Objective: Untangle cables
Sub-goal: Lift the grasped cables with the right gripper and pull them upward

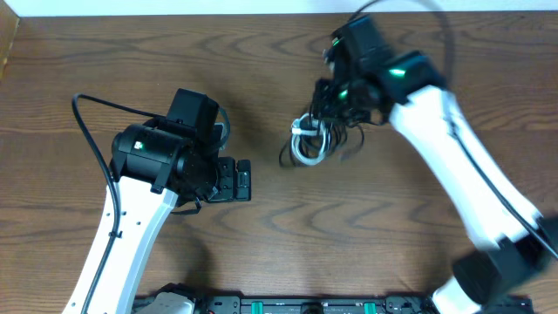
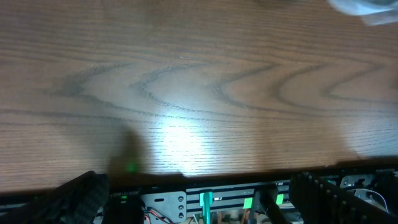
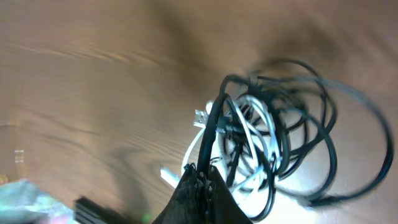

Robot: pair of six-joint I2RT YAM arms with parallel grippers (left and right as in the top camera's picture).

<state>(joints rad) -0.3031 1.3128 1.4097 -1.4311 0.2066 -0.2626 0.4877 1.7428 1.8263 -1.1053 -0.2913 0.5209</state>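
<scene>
The cables hang in one tangled bundle (image 1: pixel 312 139) of black and white loops above the wooden table, right of centre. In the right wrist view the black cords (image 3: pixel 298 124) and the white cord (image 3: pixel 258 134) are knotted together. My right gripper (image 3: pixel 204 177) is shut on a black cable strand, which runs up from between its fingertips. It sits over the bundle in the overhead view (image 1: pixel 330 109). My left gripper (image 1: pixel 240 180) is open and empty, left of the bundle, with its fingers (image 2: pixel 199 205) spread over the table.
The table's front edge with a black rail and green-taped hardware (image 2: pixel 205 202) shows in the left wrist view. A black wire (image 1: pixel 87 131) loops from the left arm. A white-and-clear object (image 3: pixel 25 199) is at the lower left of the right wrist view.
</scene>
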